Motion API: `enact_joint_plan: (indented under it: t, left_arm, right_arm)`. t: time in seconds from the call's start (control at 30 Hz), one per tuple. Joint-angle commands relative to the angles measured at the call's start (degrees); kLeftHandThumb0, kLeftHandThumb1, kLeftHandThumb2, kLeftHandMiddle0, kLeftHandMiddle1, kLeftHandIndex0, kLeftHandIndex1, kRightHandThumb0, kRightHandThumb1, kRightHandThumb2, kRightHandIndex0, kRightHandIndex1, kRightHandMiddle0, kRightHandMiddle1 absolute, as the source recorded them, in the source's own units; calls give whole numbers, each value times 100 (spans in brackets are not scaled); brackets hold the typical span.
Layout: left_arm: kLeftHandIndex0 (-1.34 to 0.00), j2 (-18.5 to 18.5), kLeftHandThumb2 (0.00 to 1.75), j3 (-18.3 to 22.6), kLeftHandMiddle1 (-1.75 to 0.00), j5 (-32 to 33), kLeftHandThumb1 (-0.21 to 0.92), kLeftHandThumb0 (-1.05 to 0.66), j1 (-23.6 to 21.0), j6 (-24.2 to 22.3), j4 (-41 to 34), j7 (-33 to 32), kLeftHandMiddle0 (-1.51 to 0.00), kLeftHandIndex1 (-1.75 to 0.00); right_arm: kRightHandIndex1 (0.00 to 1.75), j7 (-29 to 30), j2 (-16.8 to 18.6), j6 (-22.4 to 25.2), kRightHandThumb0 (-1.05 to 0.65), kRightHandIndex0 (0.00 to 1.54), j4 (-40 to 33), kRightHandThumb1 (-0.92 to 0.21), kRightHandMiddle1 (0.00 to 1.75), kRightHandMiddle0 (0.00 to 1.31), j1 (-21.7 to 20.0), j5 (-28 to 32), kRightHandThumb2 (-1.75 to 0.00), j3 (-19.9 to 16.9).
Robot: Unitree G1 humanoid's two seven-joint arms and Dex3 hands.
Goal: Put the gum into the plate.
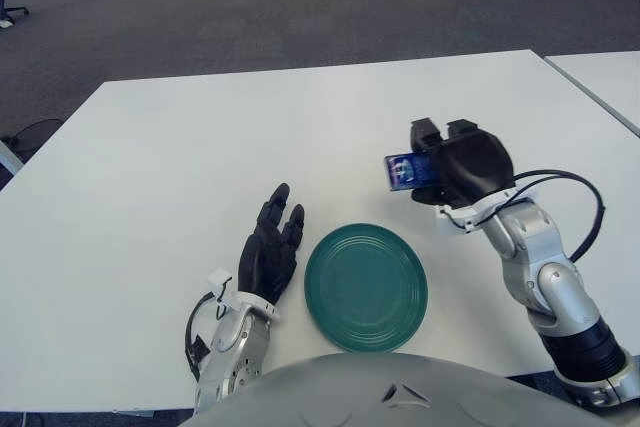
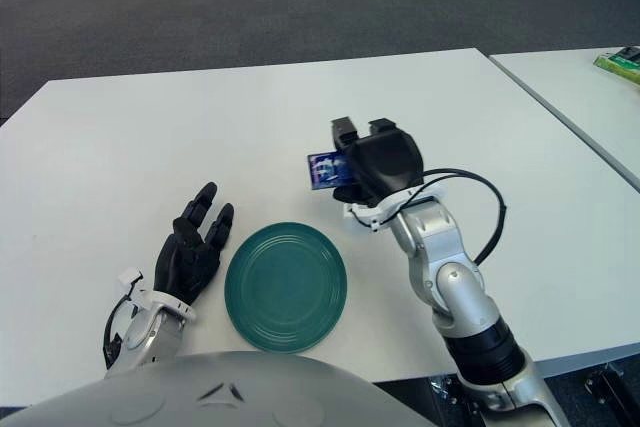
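Right hand [image 1: 455,162]: black three-finger hand clenched on the small blue rectangular gum pack [image 1: 402,171] — raised off the white table [image 1: 150,167], at about 1 o'clock from the plate.
Gum pack: printed face shows (lettering too small to read).
Plate [image 1: 366,287]: round teal dish, nothing in it.
Left hand [image 1: 268,252]: fingers relaxed, holding nothing — just at the plate's 9 o'clock.
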State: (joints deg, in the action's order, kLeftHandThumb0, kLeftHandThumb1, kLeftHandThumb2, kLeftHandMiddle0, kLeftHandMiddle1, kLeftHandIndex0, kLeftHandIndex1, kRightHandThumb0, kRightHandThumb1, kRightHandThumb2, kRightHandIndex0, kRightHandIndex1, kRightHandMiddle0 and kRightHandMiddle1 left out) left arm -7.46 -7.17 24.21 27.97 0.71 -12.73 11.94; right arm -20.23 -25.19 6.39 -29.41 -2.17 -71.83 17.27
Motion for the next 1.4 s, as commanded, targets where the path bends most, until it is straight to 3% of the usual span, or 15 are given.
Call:
enact_joint_plan:
  t: [0.0,0.2,0.4,0.6,1.0,1.17,1.37]
  left_arm:
    - [0,-39,99,-7,0,-33,92,-105,66,-28,39,-48,0,-27]
    - [0,-62,99,-16,0,-9,92,-105,118,-40,25,-63,0,-25]
    - [0,-75,99,-24,0,-39,92,-105,132,33,111,-33,0,-24]
    - [0,-74,99,-56,0,-63,92,-105,135,147,180,6,0,-24]
    - [0,-119,100,-71,0,-8,92,-104,175,173,134,-56,0,-22]
    - [0,-96,101,-47,0,-47,92,-103,170,189,159,-60,-1,-24]
    - [0,-110,102,-44,-1,-13,92,-102,137,197,206,-28,-2,-26]
  right_arm:
    - [175,-139,-13,-162,-38,54,-178,-72,175,32,-24,-64,-79,70]
    - [175,-366,-108,-605,-38,56,-417,-72,175,32,230,66,-80,291]
    - [175,-571,103,-826,-38,51,-643,-72,175,32,473,-150,-79,714]
    - [175,-1132,230,-1020,-38,47,-934,-73,175,31,610,-322,-78,1023]
    - [175,-1221,-62,-1798,-38,46,-1155,-70,175,33,605,198,-82,956]
    - [175,-1118,-195,-2082,-38,48,-1336,-69,175,34,800,529,-83,873]
    - [175,-796,-201,-2354,-38,52,-1340,-71,175,33,1056,515,-82,839]
